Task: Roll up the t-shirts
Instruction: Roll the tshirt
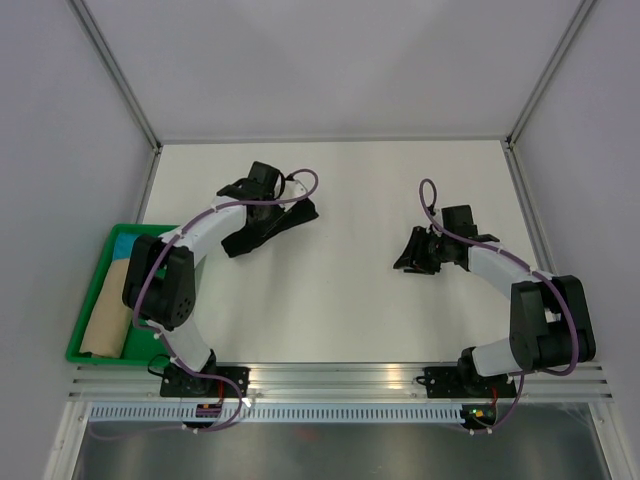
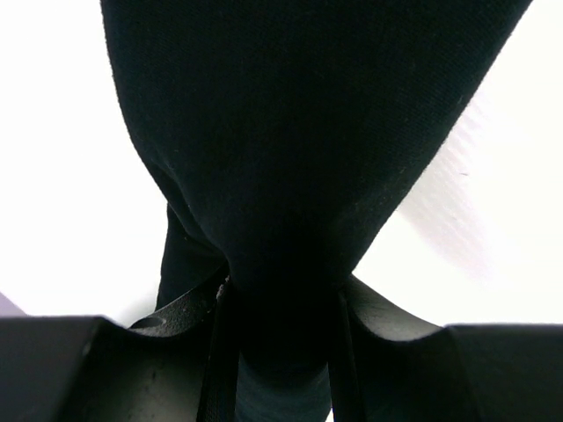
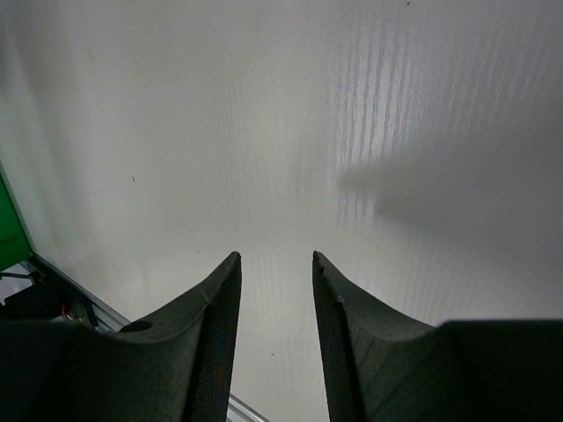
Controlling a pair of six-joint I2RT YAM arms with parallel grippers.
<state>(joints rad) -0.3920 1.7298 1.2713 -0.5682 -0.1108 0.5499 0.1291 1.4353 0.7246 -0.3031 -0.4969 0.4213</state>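
Clamped between the left jaws: plain black t-shirt of thin soft cloth [image 2: 308, 132], bunched over the left half of the white worktop [image 1: 340, 300]. Right jaws parted, well apart from it.

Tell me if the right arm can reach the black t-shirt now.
Probably yes: only bare table lies between the right gripper and the t-shirt, though the left gripper already holds it.

Bright light is blowing out the table [image 2: 62, 158] in the left wrist view, a soft shadow smudging the right one.
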